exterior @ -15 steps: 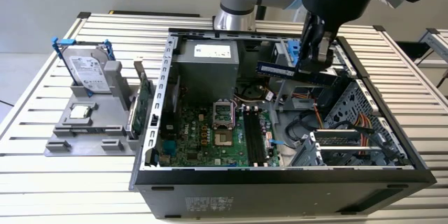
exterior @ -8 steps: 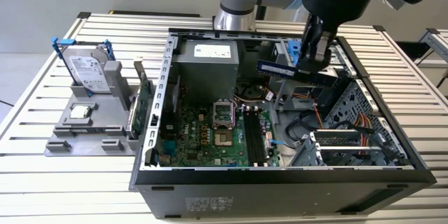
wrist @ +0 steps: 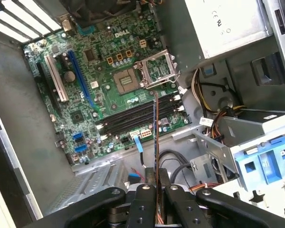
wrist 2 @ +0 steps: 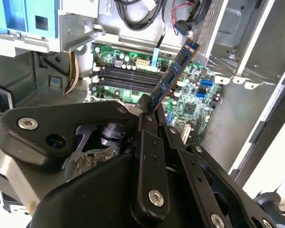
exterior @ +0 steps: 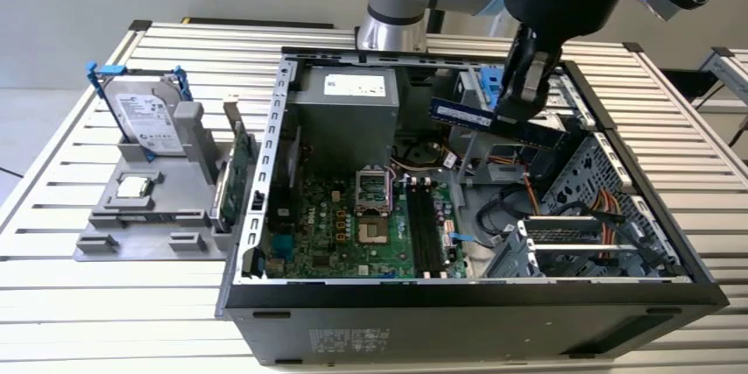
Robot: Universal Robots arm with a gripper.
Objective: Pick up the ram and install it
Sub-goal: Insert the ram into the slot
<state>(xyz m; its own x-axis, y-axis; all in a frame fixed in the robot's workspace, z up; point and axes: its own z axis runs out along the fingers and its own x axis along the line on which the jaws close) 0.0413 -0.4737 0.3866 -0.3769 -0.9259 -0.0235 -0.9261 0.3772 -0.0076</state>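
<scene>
The ram (exterior: 468,116) is a thin bluish stick held in the air over the back right of the open computer case (exterior: 468,297). My gripper (exterior: 523,104) is shut around its middle. In the second wrist view the ram (wrist 2: 176,71) sticks out slantwise from the black fingers (wrist 2: 147,124), above the motherboard. The first wrist view shows the ram (wrist: 155,142) edge-on, clamped in my gripper (wrist: 156,190). Below it lie the black memory slots (exterior: 423,229) (wrist 2: 128,75) (wrist: 137,116), bare, beside the processor socket (wrist: 127,80).
Left of the case, a grey fixture (exterior: 96,243) holds a silver hard drive in a blue frame (exterior: 152,124) and a green expansion card (exterior: 240,172). Inside the case are a power supply (exterior: 345,98), cables (exterior: 532,190) and a metal drive cage (exterior: 608,190).
</scene>
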